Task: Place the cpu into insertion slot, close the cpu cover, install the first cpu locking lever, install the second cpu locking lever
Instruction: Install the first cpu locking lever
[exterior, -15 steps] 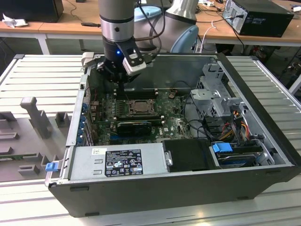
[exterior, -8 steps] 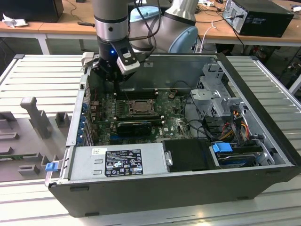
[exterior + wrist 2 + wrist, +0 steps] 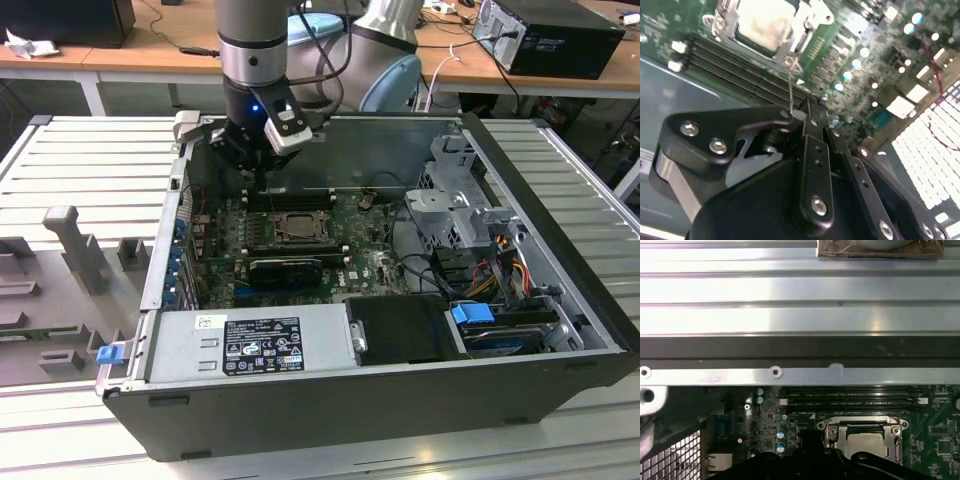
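A: Exterior view. Where is the arm?

B: Over the open computer case (image 3: 380, 400) on the ribbed surface (image 3: 80, 150). The end effector (image 3: 258, 182) points down at the far edge of the board, just beyond the insertion slot (image 3: 297, 228).

A: Second wrist view. State of the end effector?

B: Drawn together, no gap to be seen. A thin wire locking lever (image 3: 790, 90) runs from the socket corner straight up to the tips. I judge it pinched there, though the contact is very small. Which of the two levers it is, I cannot tell.

A: The cpu?

B: The cpu (image 3: 764, 22) lies in the slot, pale face up. The cpu cover (image 3: 810, 20) frames it and looks to be down. The memory slots (image 3: 740, 70) lie between socket and end effector.

A: First wrist view?

B: Same reading: cpu (image 3: 867, 444) seated, frame around it, memory slots (image 3: 850, 401) just beside.

A: Notes on doing it well?

B: Judgement only. The lever is springy wire, so it should follow its hinge arc, not go straight down. Grip near its end, firmly enough that it cannot slip out. Stay off the memory slots. Tuck it under its catch only with the cover flat.
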`<state>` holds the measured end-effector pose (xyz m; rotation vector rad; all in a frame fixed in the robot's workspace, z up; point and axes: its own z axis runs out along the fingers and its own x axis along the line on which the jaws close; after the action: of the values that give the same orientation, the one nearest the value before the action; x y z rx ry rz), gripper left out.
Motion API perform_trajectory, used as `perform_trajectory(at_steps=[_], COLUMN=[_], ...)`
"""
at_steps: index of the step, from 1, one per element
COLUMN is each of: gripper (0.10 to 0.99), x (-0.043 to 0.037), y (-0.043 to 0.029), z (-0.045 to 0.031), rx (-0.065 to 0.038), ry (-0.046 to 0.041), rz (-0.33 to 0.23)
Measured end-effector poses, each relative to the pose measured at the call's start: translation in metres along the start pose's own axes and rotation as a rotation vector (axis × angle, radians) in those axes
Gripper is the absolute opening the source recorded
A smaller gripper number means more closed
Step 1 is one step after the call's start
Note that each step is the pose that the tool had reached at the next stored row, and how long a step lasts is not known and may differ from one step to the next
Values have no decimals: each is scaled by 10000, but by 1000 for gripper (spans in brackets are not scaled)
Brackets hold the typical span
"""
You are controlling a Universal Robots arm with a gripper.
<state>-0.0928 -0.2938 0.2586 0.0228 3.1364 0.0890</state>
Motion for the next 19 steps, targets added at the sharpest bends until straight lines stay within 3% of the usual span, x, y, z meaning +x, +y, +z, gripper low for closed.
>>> perform_trajectory(at_steps=[6,8,9,10,12,14,16,19], gripper=[106,106,106,106,106,106,106,106], x=[-334,-347,-347,-347,-347,-372,-485,-576], y=[2,2,0,-1,-2,-4,0,15], z=[41,41,42,44,64,133,189,267], rx=[-8,-300,-571,-674,-675,-669,-667,-668], ry=[5,9,13,13,21,26,28,34], rz=[-2,-2,1,1,3,-9,-21,-105])
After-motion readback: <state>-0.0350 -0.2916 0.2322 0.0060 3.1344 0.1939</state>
